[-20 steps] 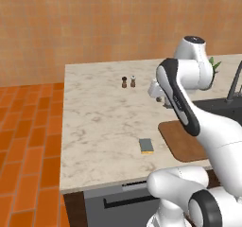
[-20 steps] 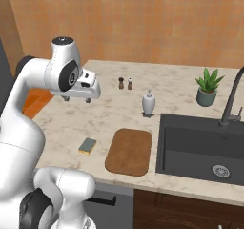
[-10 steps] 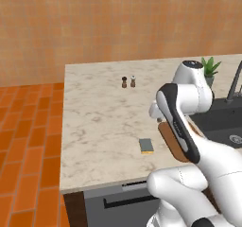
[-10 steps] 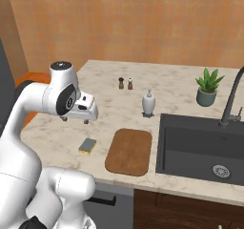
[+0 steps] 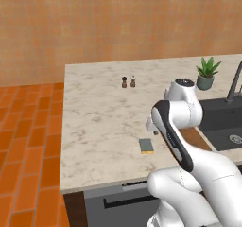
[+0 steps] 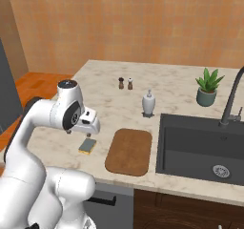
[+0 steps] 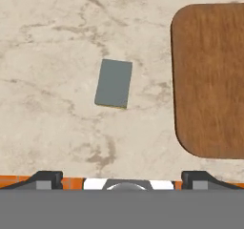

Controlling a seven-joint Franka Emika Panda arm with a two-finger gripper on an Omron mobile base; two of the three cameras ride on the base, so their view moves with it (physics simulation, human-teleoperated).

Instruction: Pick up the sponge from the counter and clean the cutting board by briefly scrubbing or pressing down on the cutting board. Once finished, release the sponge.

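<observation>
The sponge (image 6: 87, 146) (image 5: 147, 146) lies flat on the counter (image 6: 176, 89) (image 5: 94, 126) near its front edge, grey-blue top up with a thin yellow edge showing. Just to its right lies the brown cutting board (image 6: 129, 150) (image 5: 194, 137), bare. My gripper (image 6: 80, 132) (image 5: 152, 130) hangs open a little above the counter, slightly in front of the sponge, pointing down. In the hand view the sponge (image 7: 114, 83) sits left of centre, the cutting board (image 7: 209, 80) fills the right side, and my gripper (image 7: 121, 178) holds nothing between its widely spread fingertips.
Salt and pepper shakers (image 6: 125, 83) (image 5: 128, 82) stand at the back of the counter. A white soap dispenser (image 6: 148, 102) stands behind the board. The dark sink (image 6: 200, 147), its faucet (image 6: 231, 104) and a potted plant (image 6: 208, 87) are to the right. Orange floor (image 5: 28, 141) lies left.
The arm has swung the hand down and toward the counter's front edge, from high above the middle of the counter to just in front of the sponge. The sponge and board have not moved.
</observation>
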